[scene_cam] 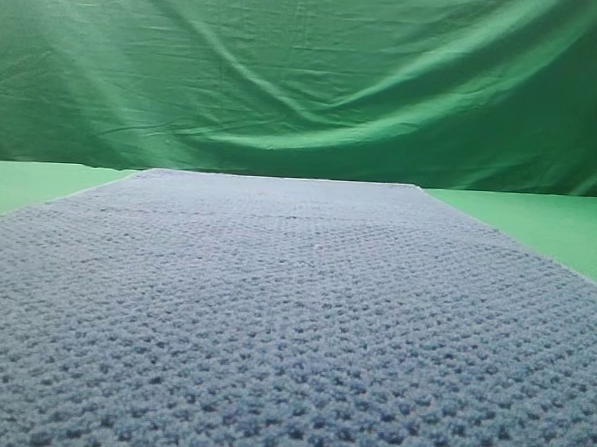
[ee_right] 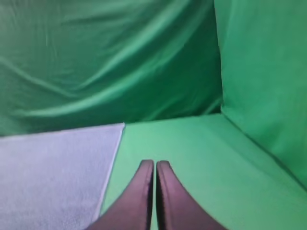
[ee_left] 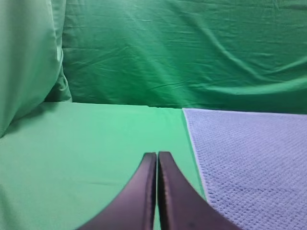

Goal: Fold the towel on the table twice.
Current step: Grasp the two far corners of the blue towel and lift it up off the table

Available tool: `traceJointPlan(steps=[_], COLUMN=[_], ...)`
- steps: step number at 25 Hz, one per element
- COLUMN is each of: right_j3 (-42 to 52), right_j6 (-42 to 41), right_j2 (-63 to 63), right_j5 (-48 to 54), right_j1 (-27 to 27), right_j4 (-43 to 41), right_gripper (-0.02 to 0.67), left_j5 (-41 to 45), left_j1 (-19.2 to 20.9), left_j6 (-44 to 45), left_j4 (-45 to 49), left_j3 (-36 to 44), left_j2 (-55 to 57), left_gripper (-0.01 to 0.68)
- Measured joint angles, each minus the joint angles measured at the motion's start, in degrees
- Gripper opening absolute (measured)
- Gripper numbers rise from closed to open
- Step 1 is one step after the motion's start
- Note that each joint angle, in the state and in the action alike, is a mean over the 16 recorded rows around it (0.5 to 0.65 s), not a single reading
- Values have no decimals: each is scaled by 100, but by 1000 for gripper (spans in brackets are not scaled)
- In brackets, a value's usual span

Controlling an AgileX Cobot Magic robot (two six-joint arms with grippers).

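Towel (scene_cam: 293, 323) blue-grey, waffle-woven, flat, unfolded

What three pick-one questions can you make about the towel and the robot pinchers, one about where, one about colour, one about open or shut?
1. Where is the left gripper?
A. over bare table beside the towel
B. on the towel's middle
C. touching the backdrop

2. What colour is the towel?
A. red
B. blue-grey
C. yellow

3. How is the right gripper?
A. wide open
B. shut on the towel
C. shut, holding nothing

Answers: 1 A, green table lies under it; 2 B, its bumpy weave shows that; 3 C, its fingers meet with nothing between.
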Motion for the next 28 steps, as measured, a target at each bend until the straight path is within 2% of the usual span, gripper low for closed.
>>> traceJointPlan(steps=[8,19,28], right_j3=[-292,-1596,-2436], right_j6=[274,495,371], right_j2=[121,1284,2022], right_j5=[-620,735,1269], right_j1=[0,0,0], right_j4=[293,317,314], right_gripper=[0,0,0], left_j5=[-42,346,392], left_j1=[0,0,0], left_j6=[-540,-640,-661], left_j4=[15,112,120], left_j3=[-405,-1813,-2454], left_j2=[166,1262,1756], left_gripper=[0,0,0])
